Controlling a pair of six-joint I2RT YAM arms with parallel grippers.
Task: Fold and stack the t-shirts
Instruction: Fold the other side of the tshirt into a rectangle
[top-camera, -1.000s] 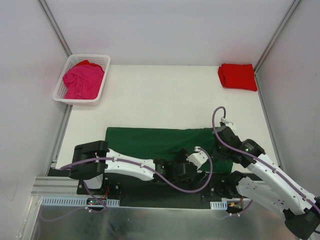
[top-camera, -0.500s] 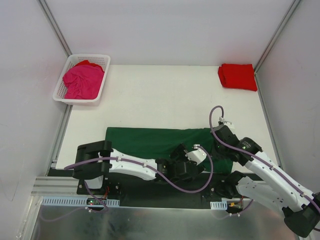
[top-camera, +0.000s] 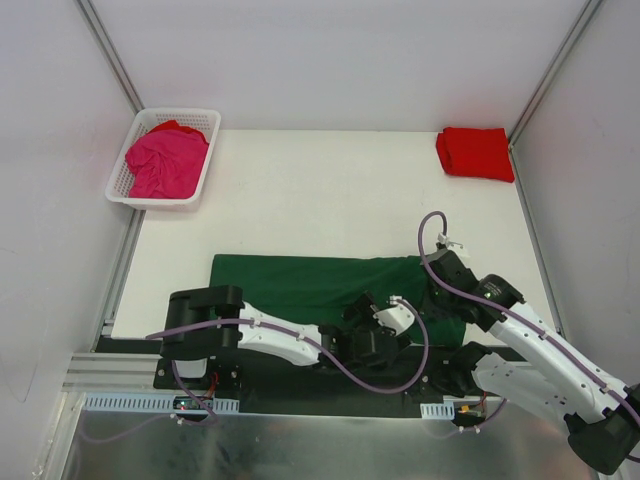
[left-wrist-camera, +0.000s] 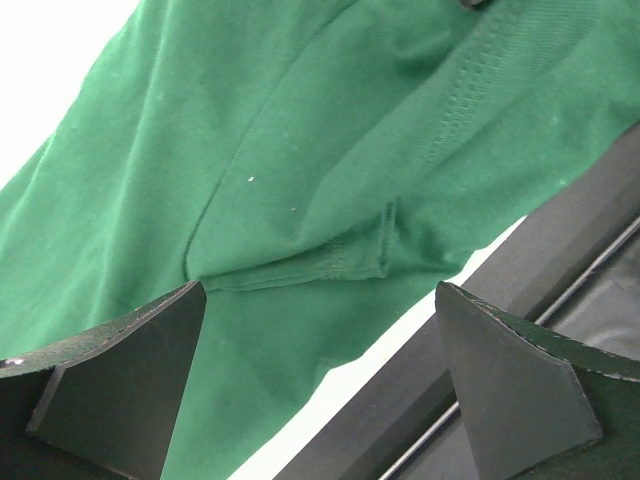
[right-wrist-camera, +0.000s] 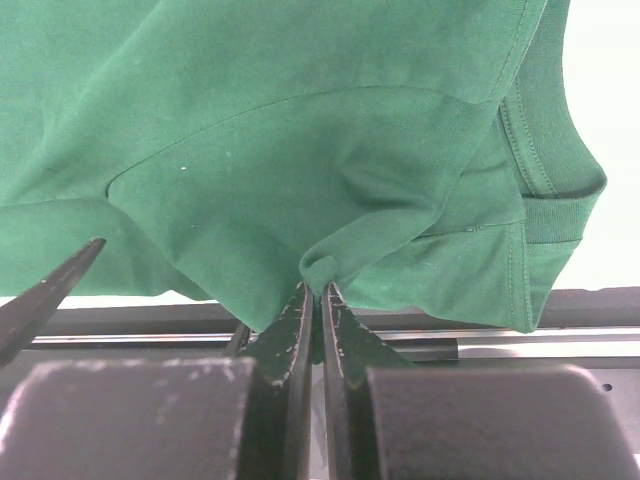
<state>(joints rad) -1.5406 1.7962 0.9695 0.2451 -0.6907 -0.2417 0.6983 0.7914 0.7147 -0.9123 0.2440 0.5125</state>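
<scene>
Green tee (top-camera: 300, 285) lies flat along the near edge of the worktop (top-camera: 320, 190), stretched left to right. My right jaws are pressed together, pinching a small bunched fold of green fabric at the tee's right end, just beside the ribbed collar (right-wrist-camera: 560, 195). My left jaws are spread wide, hovering over a stitched hem (left-wrist-camera: 350, 255) by the tee's near edge. Red tee (top-camera: 475, 153) sits folded in the far right corner. Pink tee (top-camera: 165, 162) is crumpled in the white basket (top-camera: 180, 113), far left corner.

Matt knit cloth of green t-shirt (right-wrist-camera: 300, 130)
</scene>
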